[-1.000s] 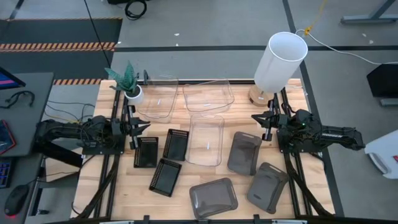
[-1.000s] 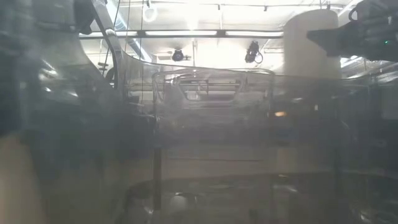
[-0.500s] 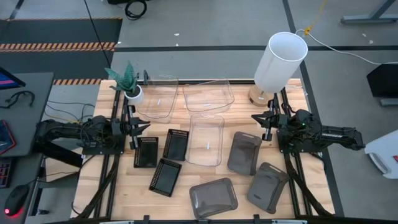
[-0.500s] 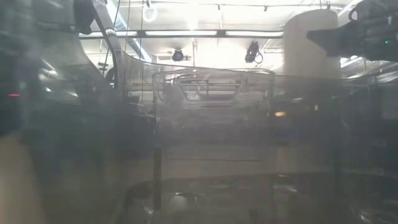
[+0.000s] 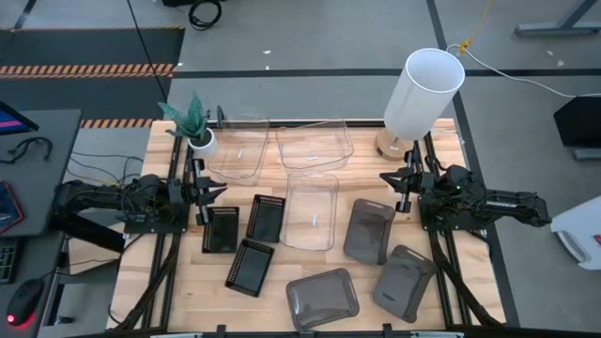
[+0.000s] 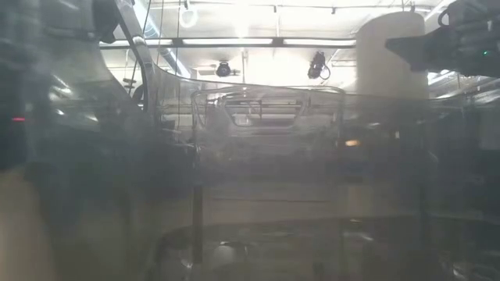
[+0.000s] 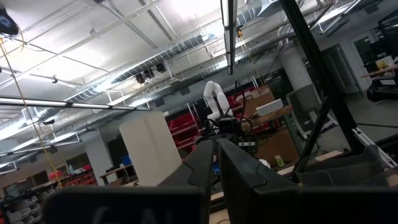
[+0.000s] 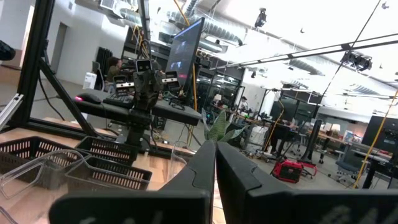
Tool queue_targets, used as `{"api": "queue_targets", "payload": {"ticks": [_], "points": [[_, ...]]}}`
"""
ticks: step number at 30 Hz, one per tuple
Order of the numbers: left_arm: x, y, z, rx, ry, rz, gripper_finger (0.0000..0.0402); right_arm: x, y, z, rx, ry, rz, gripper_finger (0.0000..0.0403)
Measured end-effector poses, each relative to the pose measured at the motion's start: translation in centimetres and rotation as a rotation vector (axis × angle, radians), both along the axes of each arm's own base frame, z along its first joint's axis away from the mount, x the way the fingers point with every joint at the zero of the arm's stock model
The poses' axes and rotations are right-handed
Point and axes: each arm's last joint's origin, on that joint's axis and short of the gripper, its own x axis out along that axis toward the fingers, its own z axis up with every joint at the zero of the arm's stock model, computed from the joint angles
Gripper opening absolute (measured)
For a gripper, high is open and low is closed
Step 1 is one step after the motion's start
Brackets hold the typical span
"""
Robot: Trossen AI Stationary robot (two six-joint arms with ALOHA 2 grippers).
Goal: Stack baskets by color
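Left gripper [image 5: 214, 192] fingers pressed together, holding nothing — parked at the table's left edge, just beside the potted plant [image 5: 192, 122]. Right gripper [image 5: 391, 181] likewise closed and empty, at the right edge below the white cylinder [image 5: 423, 92]. Between them on the table [image 5: 150, 272]: three clear baskets [image 5: 311, 211] at the back and centre, three black perforated baskets [image 5: 265, 218] left of centre, three smoky grey baskets [image 5: 369, 230] front right — all lying separately, none stacked.
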Motion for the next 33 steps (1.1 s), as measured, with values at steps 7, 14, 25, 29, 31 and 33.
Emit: {"api": "queue_targets", "payload": {"ticks": [7,14,25,29,31,33], "points": [[0.0,0.0,0.0,0.0,0.0,0.0,0.0027,0.0,0.0,0.0,0.0,0.0,0.0,0.0022],[0.0,0.0,0.0,0.0,0.0,0.0,0.0036,0.0,0.0,0.0,-0.004,0.0,-0.001,0.0022],[0.0,0.0,0.0,0.0,0.0,0.0,0.0031,-0.4,-0.3,1.1,0.552,-0.231,0.084,0.0022],[0.0,0.0,0.0,0.0,0.0,0.0,0.0036,-0.4,-0.2,1.1,0.977,-0.307,0.255,0.0022],[0.0,0.0,0.0,0.0,0.0,0.0,0.0035,-0.5,-0.2,1.4,1.126,-0.367,0.318,0.0022],[0.0,0.0,0.0,0.0,0.001,0.0,0.0032,-0.7,-0.3,1.7,1.2,-0.43,0.346,0.0022]]}}
